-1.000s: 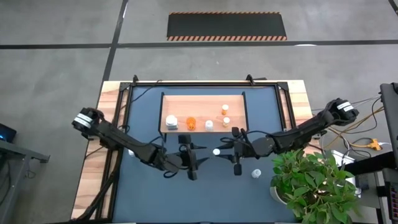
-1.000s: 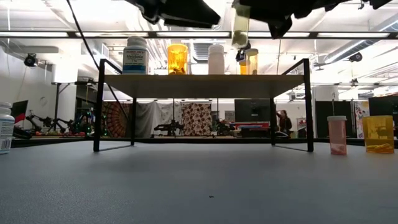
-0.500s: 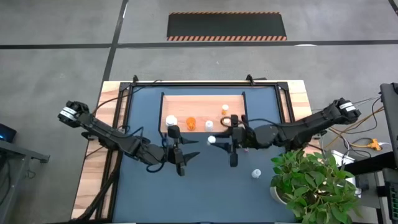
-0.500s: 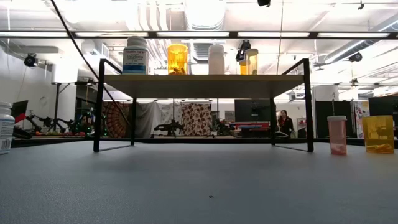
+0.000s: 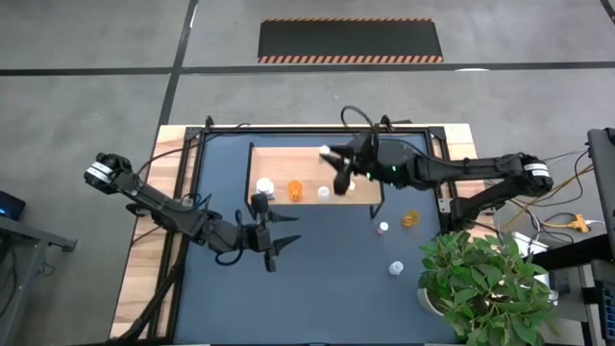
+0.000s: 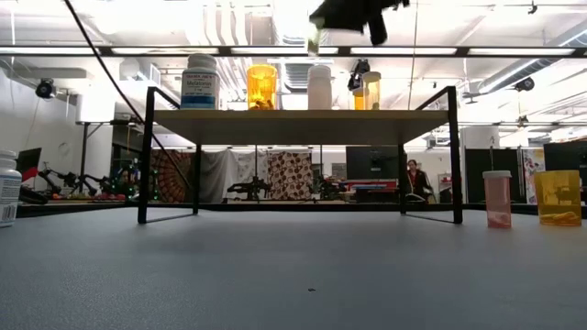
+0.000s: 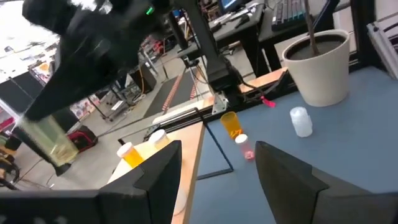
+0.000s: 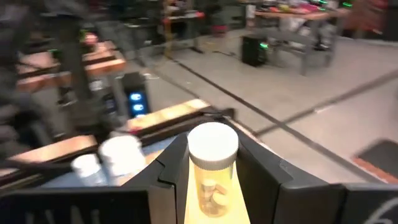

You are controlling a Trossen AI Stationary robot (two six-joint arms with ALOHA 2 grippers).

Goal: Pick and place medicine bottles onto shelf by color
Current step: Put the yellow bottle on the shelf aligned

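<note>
Amber-tinted bottle point(image 8: 211, 174) with a white cap sits clamped between the fingers of my right gripper point(image 5: 338, 170), held above the light-wood shelf point(image 5: 288, 160); half a second back that gripper hung lower, off the shelf's front edge, and it has since swung up and over the board. My left gripper point(image 5: 272, 237) hovers over the dark blue tabletop point(image 5: 317, 288) in front of the shelf, fingers apart with nothing between them, pulled slightly back and left of where it was.

With my right arm gone from that spot, two bottles now show on the tabletop by the shelf's right front corner: a small pale-capped one point(image 5: 383, 228) and an orange one point(image 5: 410, 219). A white bottle point(image 5: 395, 267) stands nearer, beside the potted plant point(image 5: 485, 288).

On the shelf: a white bottle point(image 5: 264, 187), an orange bottle point(image 5: 295, 190) and a white-capped bottle point(image 5: 323, 192) along the front edge, unchanged.

From table height, the shelf top carries those bottles in a row, and a white bottle point(image 6: 7, 188) stands at far left. A pink vial point(image 6: 497, 198) and a yellow vial point(image 6: 558, 197) stand at right. Beyond the table: a bright workshop, patterned cloths hanging, and a person point(image 6: 413, 179) standing far back.
</note>
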